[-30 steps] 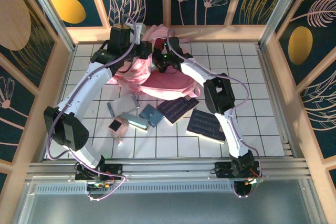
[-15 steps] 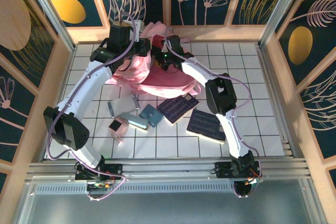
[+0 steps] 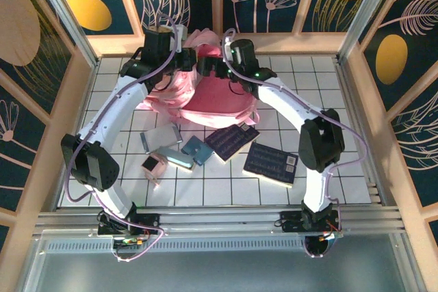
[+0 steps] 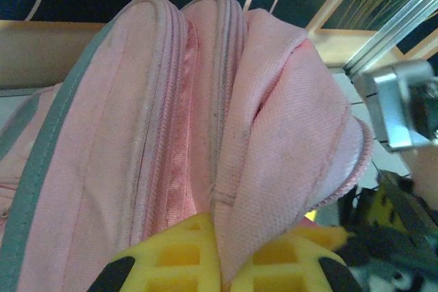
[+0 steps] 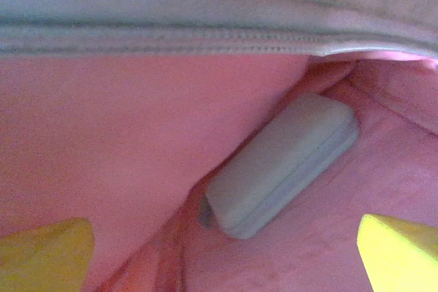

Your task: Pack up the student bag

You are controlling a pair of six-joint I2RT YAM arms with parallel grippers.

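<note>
Now, the right tool (image 5: 222,258) is held wide inside the student bag (image 3: 219,104), a grey case (image 5: 280,165) lying slantwise just ahead; the left tool (image 4: 229,261) is pinched onto its fabric.

pink bag (image 3: 219,104) with grey edging, pale grey case (image 5: 280,165), white gridded table (image 3: 226,182), and dark purple notebook (image 3: 270,163).

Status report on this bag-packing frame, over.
Left gripper shut on student bag fabric. Right gripper open inside bag, grey case lying in there. Dark notebook outside bag, unpacked.
</note>
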